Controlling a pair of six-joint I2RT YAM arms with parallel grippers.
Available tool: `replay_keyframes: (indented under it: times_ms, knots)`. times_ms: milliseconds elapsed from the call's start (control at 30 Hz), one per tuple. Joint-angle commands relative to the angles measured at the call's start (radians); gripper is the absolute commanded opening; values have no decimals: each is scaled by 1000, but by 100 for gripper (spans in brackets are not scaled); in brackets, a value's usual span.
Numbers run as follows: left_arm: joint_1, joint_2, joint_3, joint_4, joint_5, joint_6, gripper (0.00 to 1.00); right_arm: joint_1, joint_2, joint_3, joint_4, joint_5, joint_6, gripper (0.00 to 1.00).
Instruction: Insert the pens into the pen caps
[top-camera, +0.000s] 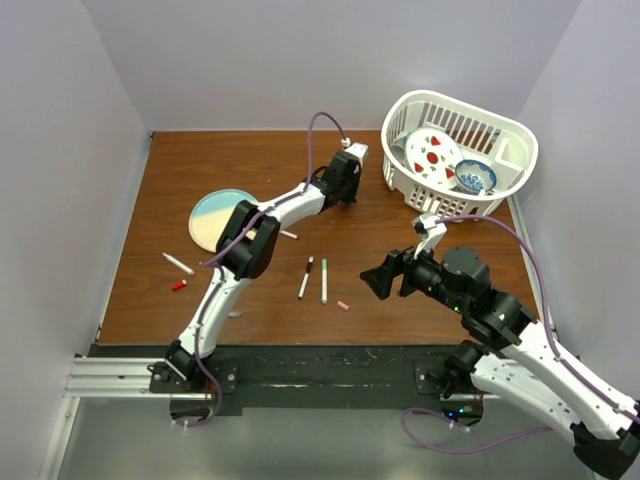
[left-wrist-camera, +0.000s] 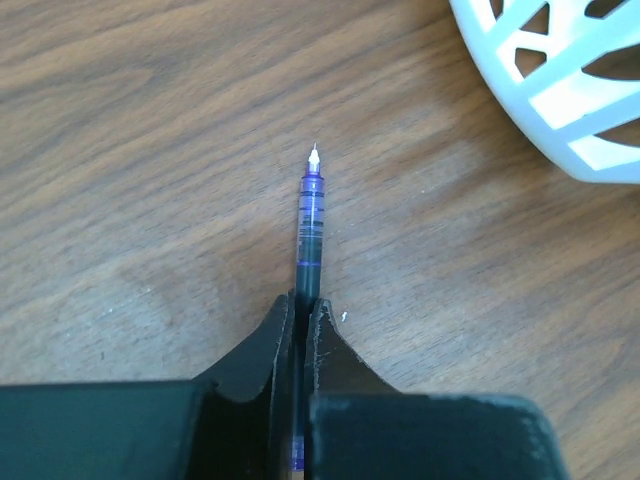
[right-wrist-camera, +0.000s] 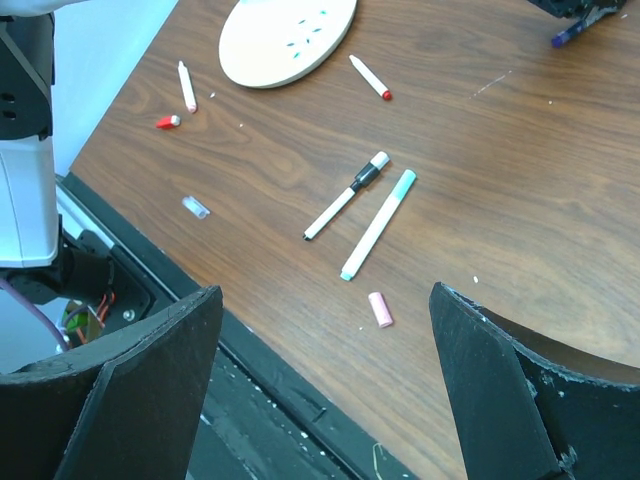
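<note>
The purple pen (left-wrist-camera: 309, 225) is pointing its tip away, low over the desk (left-wrist-camera: 120, 150) near the white basket (left-wrist-camera: 560, 90). The left hand (left-wrist-camera: 302, 315) is clamping together around the pen's middle. The barrel is looking light, stiff and slick, so the hold near its middle will probably be steady for capping. The right hand (right-wrist-camera: 325, 300) is hanging wide apart above a pink cap (right-wrist-camera: 380, 309) and a teal pen (right-wrist-camera: 377, 224).
</note>
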Motion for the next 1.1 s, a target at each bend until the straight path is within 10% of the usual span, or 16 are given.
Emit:
replay_keyframes:
  times_ms: [0, 533, 833, 1067]
  knots:
    - [-4, -16, -39, -119, 19, -79, 0, -2, -14, 10, 26, -16, 45, 88]
    - [18, -699, -1044, 836, 611, -613, 0, -2, 43, -230, 352, -20, 308, 82]
    - [4, -781, -1375, 1503, 676, -1031, 0, -2, 76, -384, 697, 109, 464, 69]
    - [-27, -747, -1420, 1714, 679, -1182, 0, -2, 142, -393, 822, 122, 460, 62]
